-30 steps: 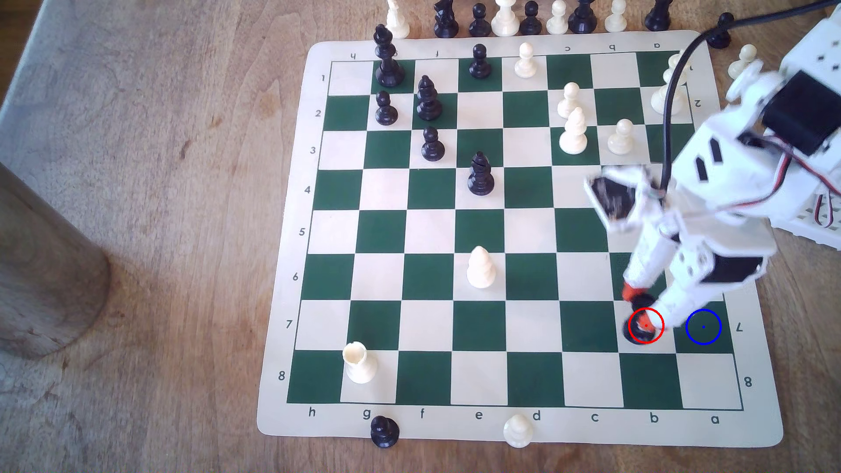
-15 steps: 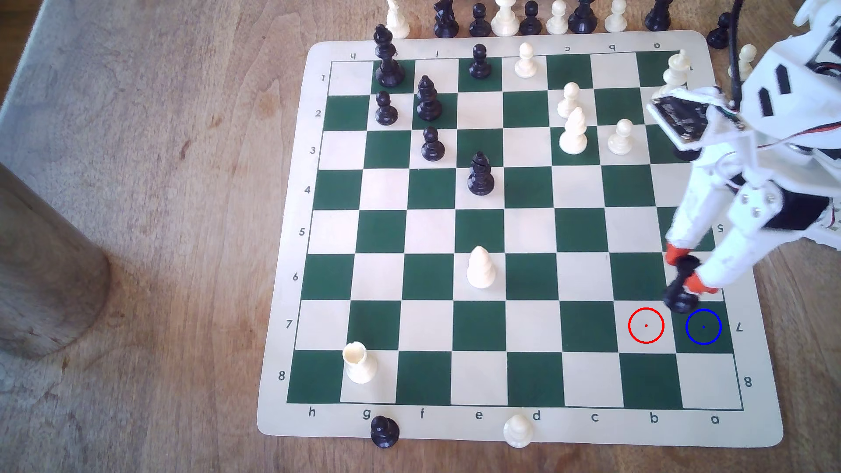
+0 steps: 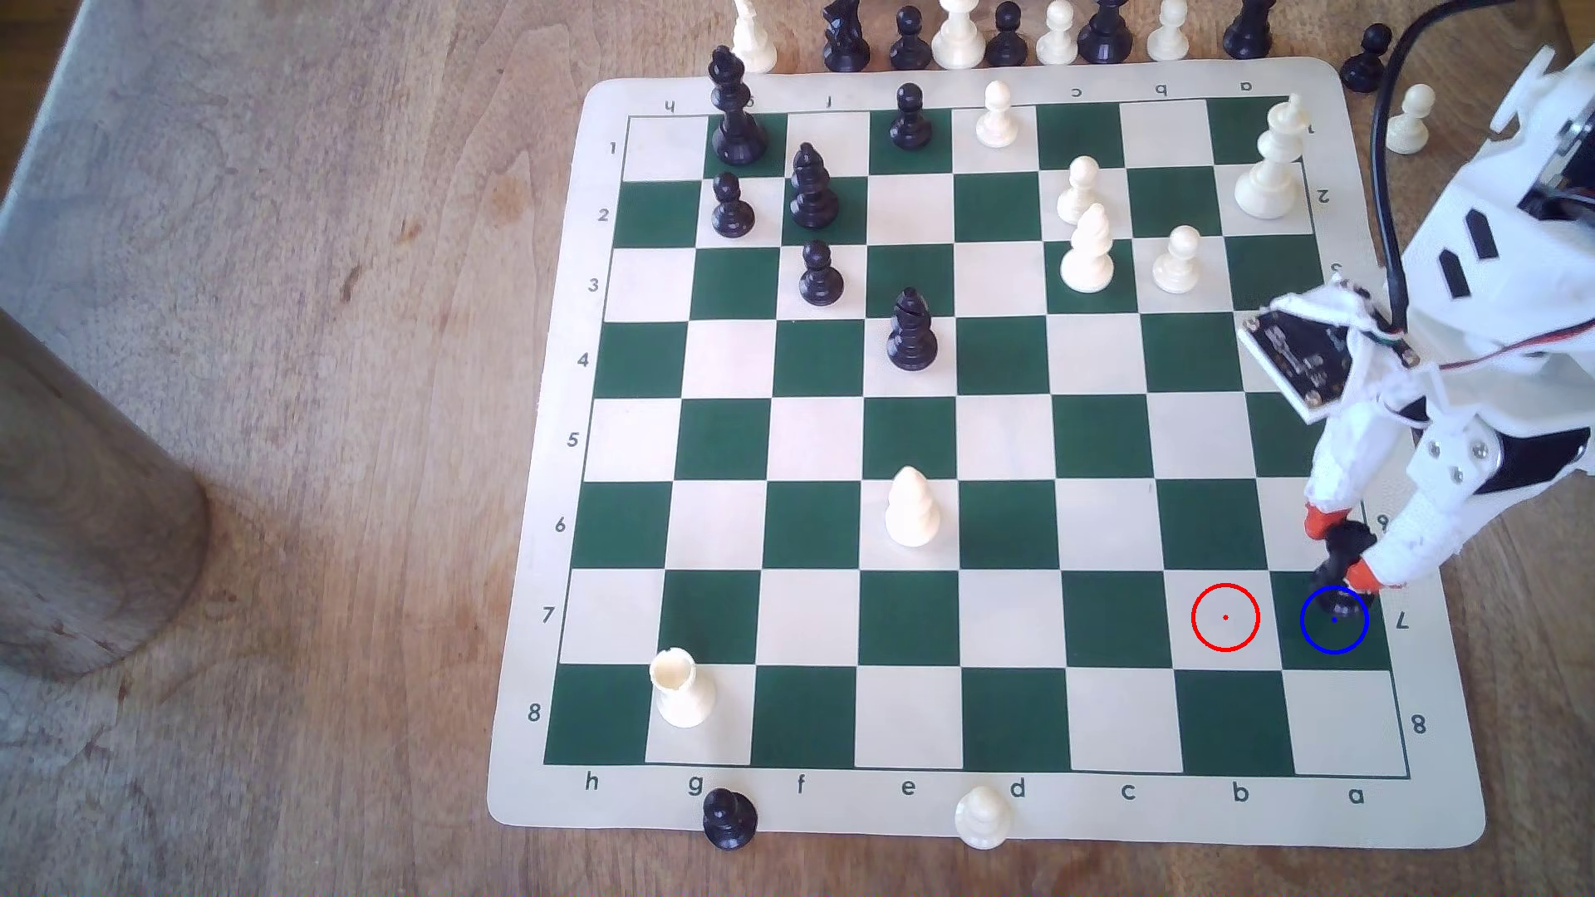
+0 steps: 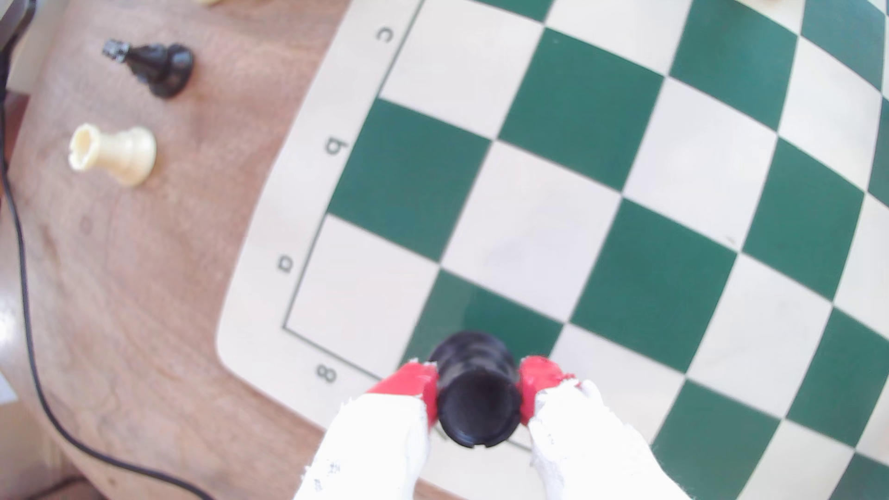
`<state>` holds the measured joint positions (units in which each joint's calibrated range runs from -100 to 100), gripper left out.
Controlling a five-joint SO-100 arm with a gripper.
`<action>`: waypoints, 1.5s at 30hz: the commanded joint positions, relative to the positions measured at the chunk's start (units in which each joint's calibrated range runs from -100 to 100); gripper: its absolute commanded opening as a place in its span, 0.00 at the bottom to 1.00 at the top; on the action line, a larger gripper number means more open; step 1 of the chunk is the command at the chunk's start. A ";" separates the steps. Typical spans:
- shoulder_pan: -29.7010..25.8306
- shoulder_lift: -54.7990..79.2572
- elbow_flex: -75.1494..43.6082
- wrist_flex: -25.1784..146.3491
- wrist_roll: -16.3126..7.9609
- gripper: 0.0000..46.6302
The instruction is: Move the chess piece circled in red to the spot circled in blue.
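One second has carried the chess piece (image 3: 1340, 561) off the red-ringed cream square (image 3: 1226, 617), which now lies bare, and across to the spot (image 3: 1334, 640), the dark green square with the blue ring in the board's row 7, at the a-file edge near the exterior view's lower right corner. Half a second ago the piece hung tilted above the line between row 6 and row 7; now its base sits inside the blue ring, though whether it bears on the board (image 3: 863, 802) or hangs just above it cannot be told. The gripper (image 3: 1339, 547) has come across with it and its red fingertips (image 4: 416, 384) remain pressed against either side of the piece's notched top (image 4: 478, 408), as the wrist view shows plainly. The piece leans a little in the exterior view, top toward row 6. In my judgement the carry is all but done: what remains is to settle the base flat, part the jaws and lift clear without dragging the piece off its square. No other piece stands near enough to be knocked.
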<state>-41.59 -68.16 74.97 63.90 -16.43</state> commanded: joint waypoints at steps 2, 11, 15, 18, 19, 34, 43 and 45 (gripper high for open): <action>-0.29 1.95 -0.44 -3.30 -0.49 0.00; -0.53 9.16 -0.71 -7.80 -0.59 0.02; -0.53 10.35 -0.71 -8.05 -0.49 0.02; -0.53 11.03 -0.62 -8.13 -0.63 0.09; -0.53 11.12 -0.62 -8.13 -0.68 0.12; -0.76 6.96 -0.99 -2.07 -1.17 0.62; 2.21 1.27 -2.07 9.72 0.68 0.64; 3.78 0.93 -2.62 10.95 1.56 0.60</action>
<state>-40.56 -65.14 75.87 71.63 -16.14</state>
